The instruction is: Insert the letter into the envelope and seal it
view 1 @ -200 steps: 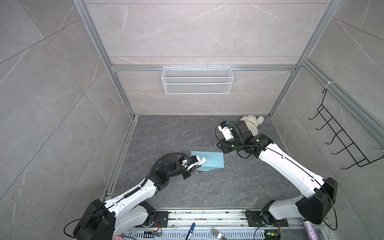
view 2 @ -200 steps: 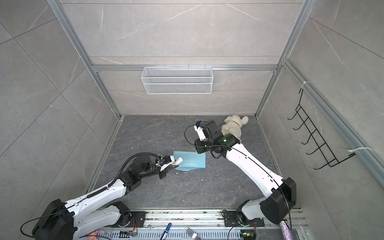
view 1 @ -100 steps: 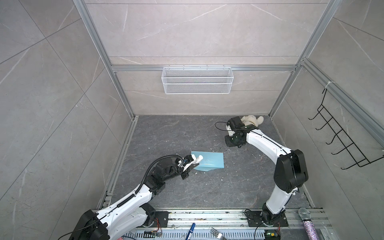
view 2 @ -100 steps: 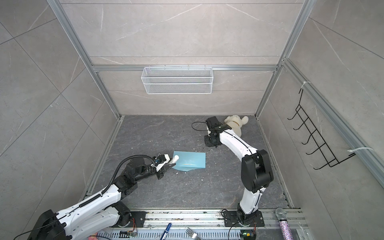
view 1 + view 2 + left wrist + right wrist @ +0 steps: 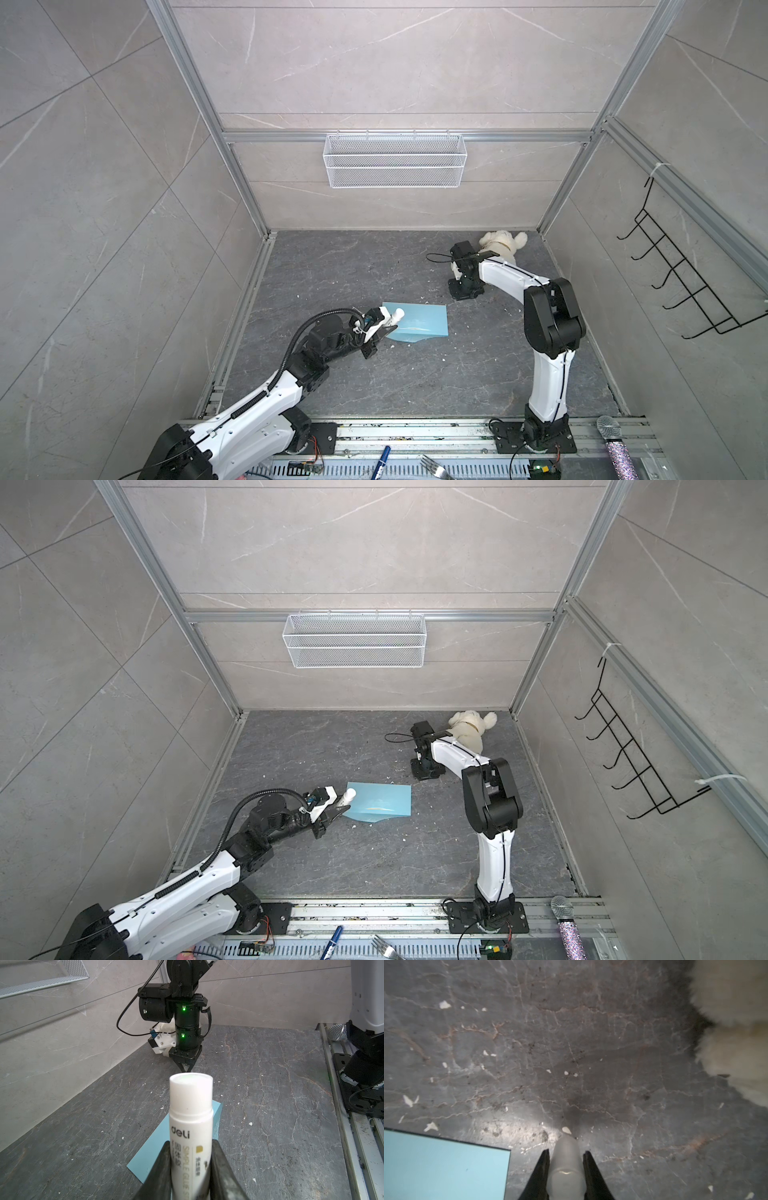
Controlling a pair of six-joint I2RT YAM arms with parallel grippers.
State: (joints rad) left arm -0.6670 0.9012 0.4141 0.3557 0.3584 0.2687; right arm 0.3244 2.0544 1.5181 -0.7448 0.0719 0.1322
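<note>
Left wrist view: the left gripper [image 5: 190, 1144] is clamped on a white glue stick [image 5: 191, 1105], one dark finger on either side of the barrel, the uncapped end pointing away from the wrist. In both top views the stick [image 5: 397, 323] lies over the left end of the envelope [image 5: 419, 322]; contact with the paper cannot be determined. The light blue envelope [image 5: 382, 800] lies flat on the dark stone table [image 5: 353, 266], about mid-floor. Just off its back right corner, the right gripper [image 5: 463, 293] points down at the table. Right wrist view: its jaws are closed on a translucent cap [image 5: 566, 1167], one envelope corner [image 5: 442, 1165] nearby. A cream plush toy [image 5: 500, 243] sits just beyond, in the back right corner.
</note>
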